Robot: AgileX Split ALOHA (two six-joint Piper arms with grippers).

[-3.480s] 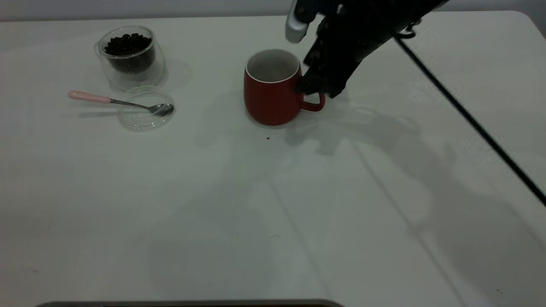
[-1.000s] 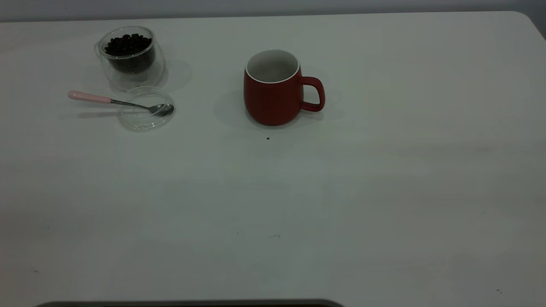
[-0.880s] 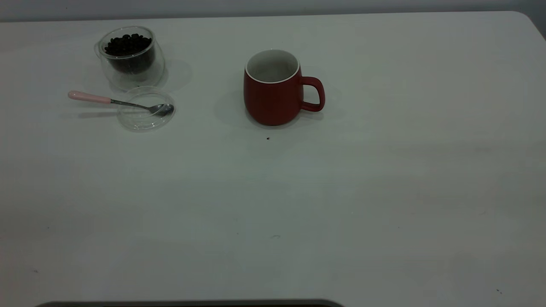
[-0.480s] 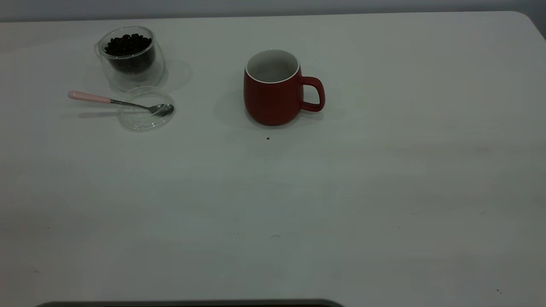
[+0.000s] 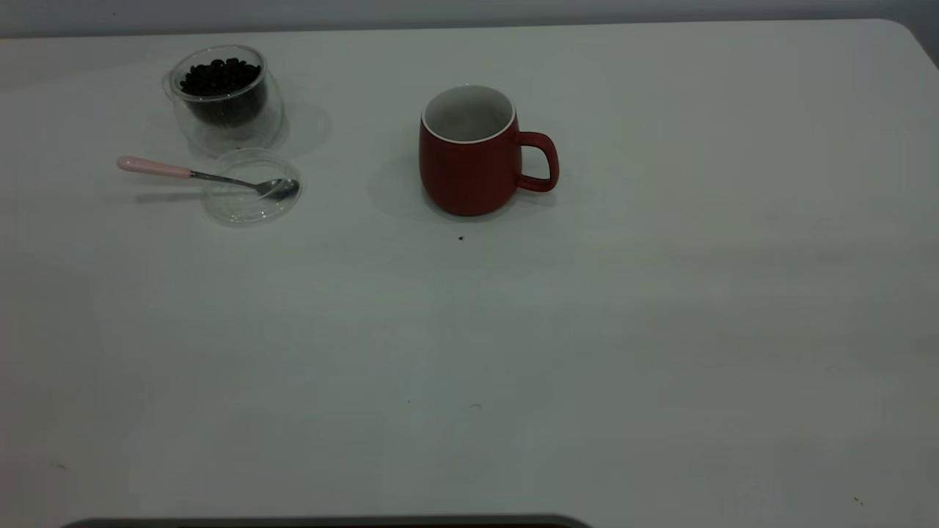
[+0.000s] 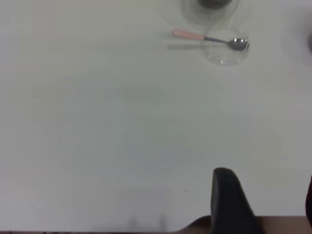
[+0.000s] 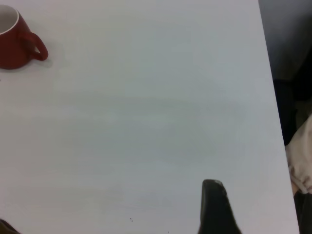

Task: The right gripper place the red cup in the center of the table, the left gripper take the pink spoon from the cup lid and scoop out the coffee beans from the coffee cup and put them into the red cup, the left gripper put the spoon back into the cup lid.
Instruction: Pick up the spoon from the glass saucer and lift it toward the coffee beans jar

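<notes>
The red cup point(image 5: 469, 158) stands upright near the table's middle, handle to the right, and nothing shows inside it. It also shows far off in the right wrist view, red cup point(image 7: 17, 44). At the back left stands the glass coffee cup point(image 5: 224, 95) with dark coffee beans point(image 5: 220, 73). Just in front lies the clear cup lid point(image 5: 249, 187). The pink spoon point(image 5: 198, 174) rests with its bowl in the lid and its handle pointing left. Neither gripper is in the exterior view. My left gripper point(image 6: 269, 204) is open and holds nothing, far from the spoon point(image 6: 204, 38). My right gripper point(image 7: 214, 209) hovers over bare table.
A small dark speck point(image 5: 461, 237) lies just in front of the red cup. The table's right edge point(image 7: 273, 97) runs close to my right gripper, with dark space and pale cloth point(image 7: 302, 161) beyond it.
The right arm, which was at the red cup's handle 3.5 s ago, has left the exterior view. The cup stays where it stood. Nothing on the table moved in the last second.
</notes>
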